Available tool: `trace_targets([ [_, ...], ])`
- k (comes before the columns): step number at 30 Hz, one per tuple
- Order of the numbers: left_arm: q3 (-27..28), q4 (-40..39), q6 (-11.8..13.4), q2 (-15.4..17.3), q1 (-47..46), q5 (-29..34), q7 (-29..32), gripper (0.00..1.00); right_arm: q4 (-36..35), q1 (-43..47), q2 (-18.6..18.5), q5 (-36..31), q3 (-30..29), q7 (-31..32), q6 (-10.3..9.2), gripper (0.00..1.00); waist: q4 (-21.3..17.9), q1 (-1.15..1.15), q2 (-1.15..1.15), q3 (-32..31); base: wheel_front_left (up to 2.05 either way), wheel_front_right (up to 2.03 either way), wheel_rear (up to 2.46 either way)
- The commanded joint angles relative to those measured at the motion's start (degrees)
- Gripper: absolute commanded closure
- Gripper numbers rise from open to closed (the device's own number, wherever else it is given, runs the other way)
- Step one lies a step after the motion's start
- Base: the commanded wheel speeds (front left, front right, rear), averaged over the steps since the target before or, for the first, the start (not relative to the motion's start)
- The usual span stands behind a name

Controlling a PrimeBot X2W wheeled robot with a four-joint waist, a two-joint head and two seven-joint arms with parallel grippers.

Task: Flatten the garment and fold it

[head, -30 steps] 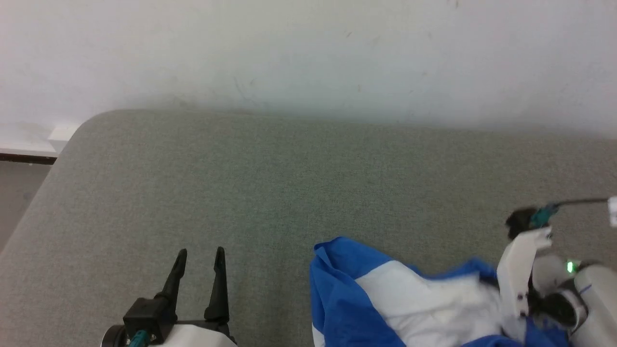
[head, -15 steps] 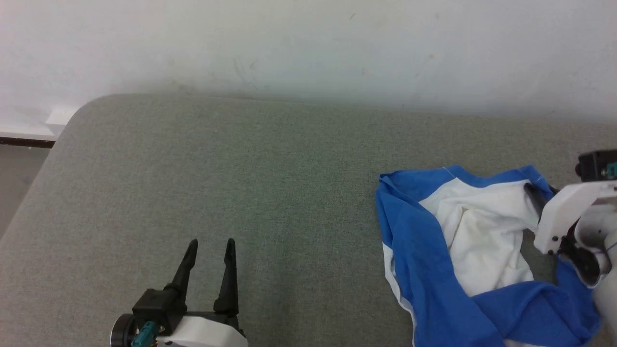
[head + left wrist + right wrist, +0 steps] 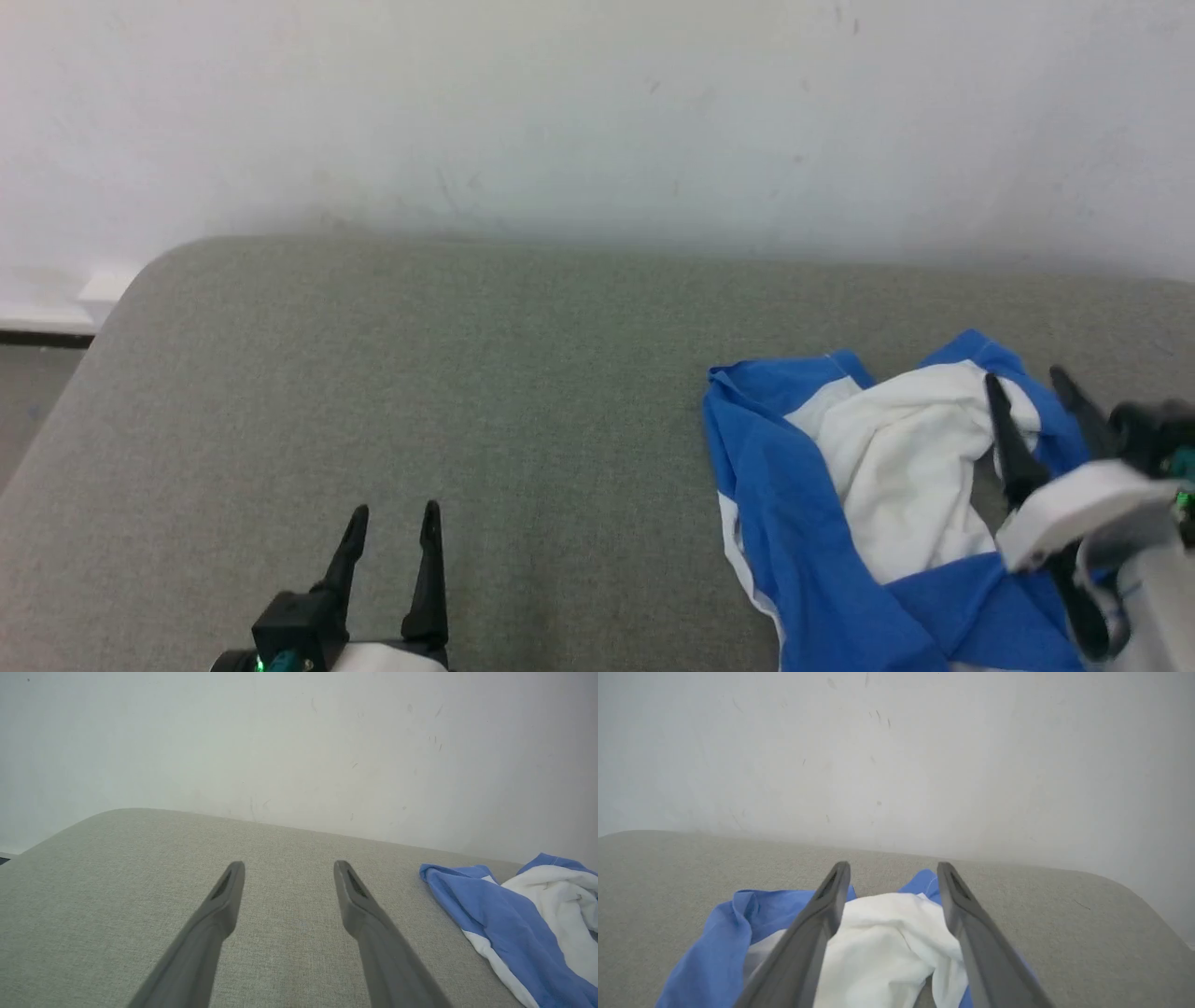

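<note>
The garment [image 3: 878, 485], a white T-shirt with bright blue sleeves, lies crumpled on the right part of the grey-green table [image 3: 523, 373]. My right gripper [image 3: 1024, 376] stands open over the heap's right side. Its fingers straddle a white fold but hold nothing. In the right wrist view, the white cloth [image 3: 882, 942] bulges up between the spread right gripper [image 3: 893, 865] fingers. My left gripper [image 3: 395, 510] is open near the table's front, well left of the shirt. In the left wrist view, the left gripper [image 3: 289, 865] points over bare table, with the garment [image 3: 504, 914] at the far right.
A pale wall [image 3: 597, 112] rises right behind the table's far edge. The table's rounded left corner [image 3: 140, 280] borders a strip of floor [image 3: 28, 392]. Bare table surface stretches between my left gripper and the shirt.
The head camera shifted. The shirt went from the table's near edge, bunched at my right gripper, to farther in. My right fingers, buried in the cloth before, now stand open above it. The left gripper stayed still.
</note>
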Motion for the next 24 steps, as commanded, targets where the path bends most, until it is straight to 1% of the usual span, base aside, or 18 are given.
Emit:
trace_targets([
  [1,0.4,0.1,0.6,0.2,0.8,0.7,-0.3,0.00,-2.0,2.7,1.0,-0.9,-0.5,-0.2,-0.05,0.00,-1.7,0.01,0.01,-2.3,0.00,0.00,0.00],
  [3,0.6,0.2,1.0,0.3,1.6,0.8,-0.3,0.00,-7.6,8.0,2.8,-2.5,-1.7,-0.2,-0.05,0.00,-2.4,0.01,0.01,-3.4,0.00,0.00,0.00],
  [5,0.8,0.3,1.4,0.4,2.2,0.8,-0.3,0.00,-13.4,13.5,4.5,-4.0,-3.0,1.3,-0.05,0.00,-3.0,0.01,0.01,-4.2,0.00,0.00,0.00],
  [10,0.8,0.2,2.0,0.8,3.2,0.9,0.3,0.00,-27.5,24.6,8.9,-7.2,-5.9,7.7,-0.05,0.00,-4.1,0.01,0.01,-5.5,0.00,0.00,0.00],
  [14,0.2,-0.1,2.3,0.9,3.2,1.1,1.4,0.00,-36.2,30.2,11.3,-9.0,-7.1,12.1,-0.05,0.00,-4.8,0.01,0.01,-5.8,0.00,0.00,0.00],
  [18,-2.8,0.6,0.9,0.5,-0.2,1.5,3.7,0.00,-41.9,33.0,12.7,-10.1,-7.4,14.6,-0.05,0.00,-5.3,0.01,0.01,-4.7,0.00,0.00,0.00],
  [21,-7.5,2.6,-1.0,-0.2,-5.4,1.3,6.8,0.00,-44.5,33.7,13.4,-10.5,-7.5,15.8,-0.05,0.00,-6.1,0.01,0.01,-3.3,0.00,0.00,0.00],
  [24,-12.5,6.3,-2.7,-0.8,-11.7,0.1,10.2,0.00,-46.1,33.5,13.7,-10.7,-7.0,16.7,-0.05,0.00,-7.5,0.01,0.01,-2.1,0.00,0.00,0.00],
])
